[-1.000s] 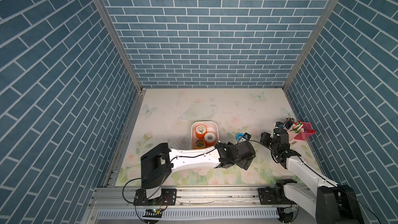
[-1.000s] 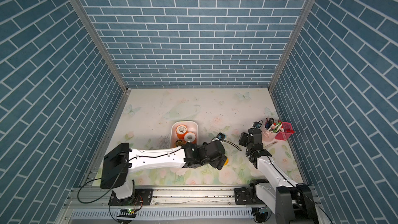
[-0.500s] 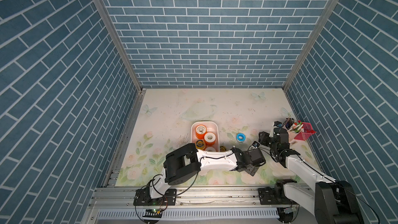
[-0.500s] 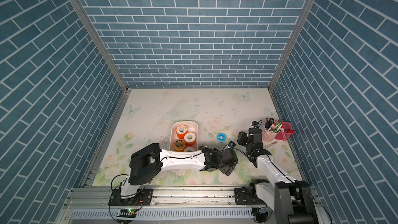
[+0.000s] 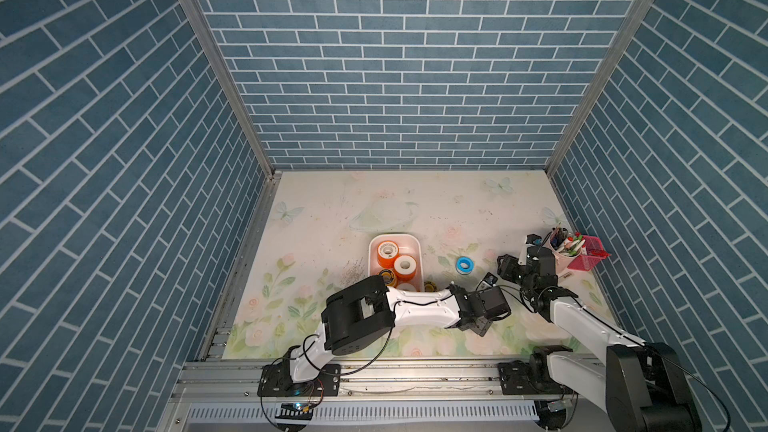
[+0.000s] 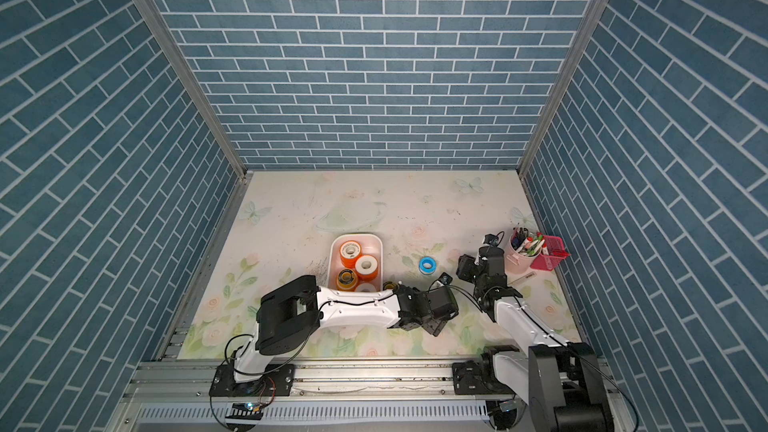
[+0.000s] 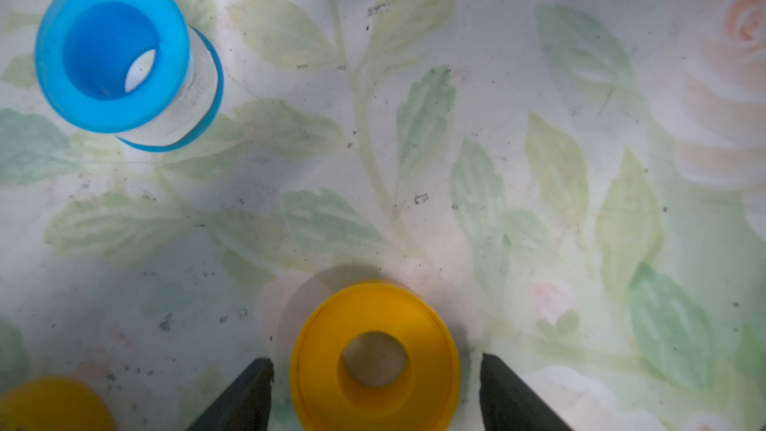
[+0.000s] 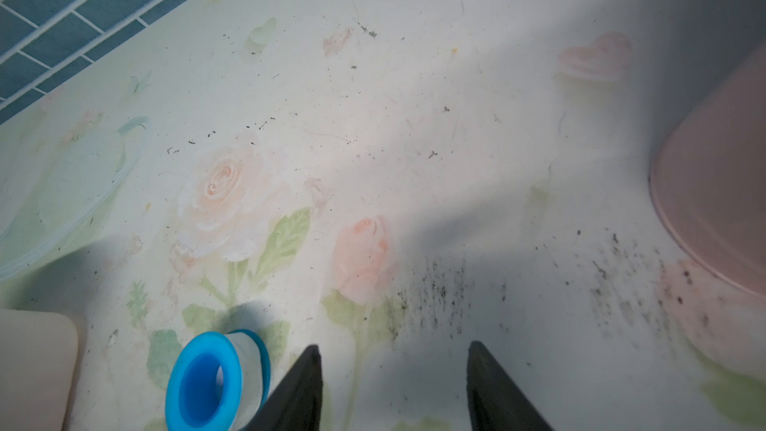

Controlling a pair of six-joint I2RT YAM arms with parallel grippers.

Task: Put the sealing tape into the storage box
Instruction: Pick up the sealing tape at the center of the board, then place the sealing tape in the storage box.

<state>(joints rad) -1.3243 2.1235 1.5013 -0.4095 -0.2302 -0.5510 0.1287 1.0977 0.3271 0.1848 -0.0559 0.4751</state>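
The storage box is a white tub in mid-table, seen in both top views, holding orange rolls and a yellow-black one. A yellow-black roll lies just outside its right wall. A blue roll lies flat further right. In the left wrist view a yellow roll lies flat between the fingers of my left gripper, which is open with a small gap on each side. My right gripper is open and empty, and the blue roll lies just beside one finger.
A pale pink pen cup and a pink mesh basket stand at the right wall, close behind my right arm. Part of another yellow roll shows at the left wrist view's edge. The side walls are blue brick.
My left arm has swung to the right and toward the front, away from the box, uncovering the blue roll. The right arm has barely moved.
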